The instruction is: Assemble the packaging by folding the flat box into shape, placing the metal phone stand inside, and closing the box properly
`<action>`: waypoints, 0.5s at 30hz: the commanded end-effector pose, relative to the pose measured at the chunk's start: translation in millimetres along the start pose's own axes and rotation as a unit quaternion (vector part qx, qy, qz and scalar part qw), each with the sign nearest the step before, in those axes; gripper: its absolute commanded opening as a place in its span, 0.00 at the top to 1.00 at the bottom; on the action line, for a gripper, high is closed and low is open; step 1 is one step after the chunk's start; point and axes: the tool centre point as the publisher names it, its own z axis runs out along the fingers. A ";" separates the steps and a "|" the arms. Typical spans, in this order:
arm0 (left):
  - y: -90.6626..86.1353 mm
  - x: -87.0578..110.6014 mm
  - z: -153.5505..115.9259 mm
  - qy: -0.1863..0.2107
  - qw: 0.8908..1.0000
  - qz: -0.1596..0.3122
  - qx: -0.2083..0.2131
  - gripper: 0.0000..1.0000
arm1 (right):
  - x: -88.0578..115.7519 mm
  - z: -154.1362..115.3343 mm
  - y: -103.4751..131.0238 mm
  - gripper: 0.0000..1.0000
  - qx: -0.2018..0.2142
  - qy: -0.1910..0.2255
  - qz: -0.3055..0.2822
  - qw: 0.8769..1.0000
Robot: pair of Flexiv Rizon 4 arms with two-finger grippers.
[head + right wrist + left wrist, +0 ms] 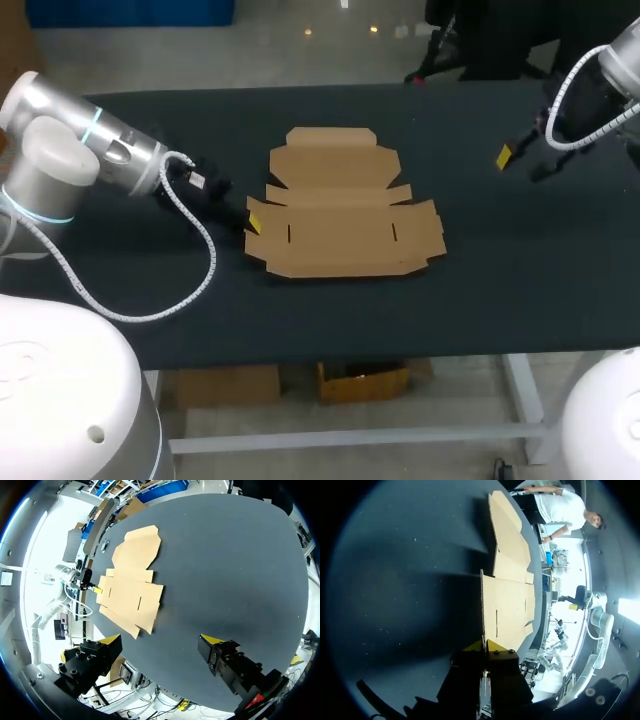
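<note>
A flat box (345, 215) of brown card is seen lying unfolded at the middle of the black table (500, 290), its panels and tabs spread out and none of its walls raised. The left gripper (252, 222) is brought in low from the table's left side and, in the left wrist view, appears to be closed on the box's left-hand flap (260, 243), the thin card edge being caught between the two yellow tips. The right gripper (522, 163) is held above the table near its far right corner, well apart from the box, with its fingers spread wide and nothing between them. What appears to be the metal phone stand is seen in the right wrist view, near the table's far left edge. Folding is judged to be at its very start, with no crease yet worked. Trouble is most likely to come from the one-sided hold: with the card pinched only at a narrow edge and nothing pressed on the opposite side, the whole sheet could be dragged across the cloth instead of being bent along its score line. The flap could also be pulled out of the tips, or be buckled away from the crease if it is lifted at an angle. A badly creased wall would be expected to spoil the later tucking of the tabs and the closing of the lid.
</note>
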 end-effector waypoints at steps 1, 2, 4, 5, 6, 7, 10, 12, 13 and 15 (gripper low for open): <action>2.6 1.3 3.9 -0.001 1.000 -0.005 0.005 1.00 | 2.5 1.5 -3.2 0.00 0.006 -0.001 0.012 1.000; 3.0 1.4 4.0 -0.001 1.000 -0.006 0.006 1.00 | 2.5 2.1 -3.6 0.00 0.008 0.000 0.018 1.000; 4.2 1.8 3.8 0.000 1.000 -0.006 0.007 0.91 | 2.6 3.3 -3.8 0.00 0.012 -0.003 0.019 1.000; 4.4 1.9 3.7 0.000 1.000 -0.006 0.007 0.56 | 2.6 3.3 -3.8 0.00 0.012 -0.003 0.019 1.000; 4.8 2.2 2.9 -0.001 1.000 -0.006 0.007 0.00 | 2.6 3.3 -3.8 0.00 0.012 -0.003 0.019 1.000; 4.7 2.4 1.9 -0.003 1.000 -0.006 0.006 0.00 | 2.6 3.3 -3.8 0.00 0.012 -0.003 0.019 1.000; 1.0 4.3 -11.0 -0.028 1.000 -0.001 0.012 0.00 | 2.6 3.3 -3.8 0.00 0.012 -0.003 0.019 1.000; -5.5 6.2 -26.6 -0.059 0.998 0.008 0.019 0.00 | 2.6 3.3 -3.8 0.00 0.012 -0.003 0.019 1.000; -10.1 6.7 -34.5 -0.076 0.997 0.012 0.021 0.00 | 2.6 3.3 -3.8 0.00 0.012 -0.003 0.019 1.000; -19.2 7.4 -48.4 -0.101 0.994 0.013 0.030 0.00 | 2.6 3.3 -3.8 0.00 0.012 -0.003 0.019 1.000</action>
